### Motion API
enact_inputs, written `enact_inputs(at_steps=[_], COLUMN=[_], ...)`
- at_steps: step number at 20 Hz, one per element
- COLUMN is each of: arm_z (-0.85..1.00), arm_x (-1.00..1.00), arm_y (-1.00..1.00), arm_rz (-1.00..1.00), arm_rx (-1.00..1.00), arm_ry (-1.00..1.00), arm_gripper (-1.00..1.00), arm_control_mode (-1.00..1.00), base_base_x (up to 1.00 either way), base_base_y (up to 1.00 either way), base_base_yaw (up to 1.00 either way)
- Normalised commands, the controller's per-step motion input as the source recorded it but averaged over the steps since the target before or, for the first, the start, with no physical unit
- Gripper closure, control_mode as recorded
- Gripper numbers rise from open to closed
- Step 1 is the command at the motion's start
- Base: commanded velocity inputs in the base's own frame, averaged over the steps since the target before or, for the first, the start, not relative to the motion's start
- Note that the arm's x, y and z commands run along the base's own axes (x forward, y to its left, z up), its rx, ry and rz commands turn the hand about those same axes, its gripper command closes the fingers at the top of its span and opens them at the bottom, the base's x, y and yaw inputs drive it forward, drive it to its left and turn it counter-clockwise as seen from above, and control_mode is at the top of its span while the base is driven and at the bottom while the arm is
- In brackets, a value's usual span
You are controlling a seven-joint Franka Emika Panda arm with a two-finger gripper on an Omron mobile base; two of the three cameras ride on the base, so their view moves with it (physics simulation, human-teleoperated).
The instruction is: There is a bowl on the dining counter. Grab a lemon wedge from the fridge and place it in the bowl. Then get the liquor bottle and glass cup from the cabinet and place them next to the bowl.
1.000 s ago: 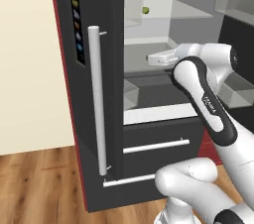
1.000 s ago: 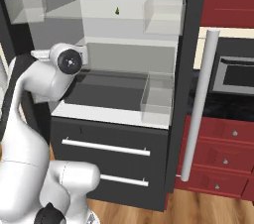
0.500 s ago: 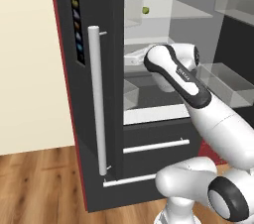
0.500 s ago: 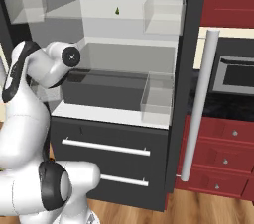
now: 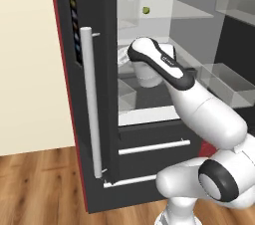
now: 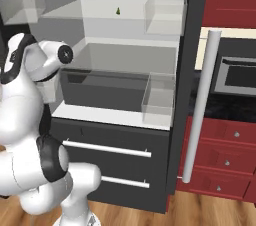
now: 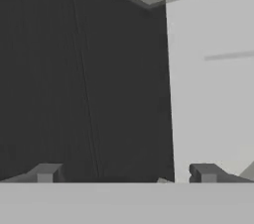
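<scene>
The fetch-the-lemon step is in hand: the lemon wedge [image 5: 146, 10] sits on the fridge [image 6: 125, 30] shelf at upper centre, so the open, empty pincer [image 7: 124, 173] must next rise to it.

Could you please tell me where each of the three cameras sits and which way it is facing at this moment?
Left base view: behind the arm's left, facing the open fridge; the white arm rises from lower right.
Right base view: behind the arm's right, facing the same fridge interior; the arm stands at left.
Hand view: on the hand, facing the fridge's dark inner wall; the gripper with its jaws wide apart shows at bottom.
Both base views share the lemon wedge on the upper shelf.
</scene>
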Motion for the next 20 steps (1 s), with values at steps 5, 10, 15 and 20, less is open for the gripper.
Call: enact_inputs(at_steps=[5,10,15,20], arm_z=[0.00,0.07,0.61,0.79], arm_x=[-0.74,-0.74,-0.33,-0.07], arm_y=[1.00,0.82,-0.31,-0.96], arm_rz=[0.11,0.07,-0.03,-0.22], arm_rx=[0.00,0.00,0.00,-0.07], arm_ry=[-0.07,-0.10,-0.12,0.00], arm_gripper=[-1.00,-1.00,-1.00,-1.00], arm_control_mode=[-1.00,-1.00,-1.00,-1.00], base_base_x=[0.00,0.00,0.00,0.00], base_base_y=[0.00,0.00,0.00,0.00], base_base_yaw=[0.00,0.00,0.00,0.00])
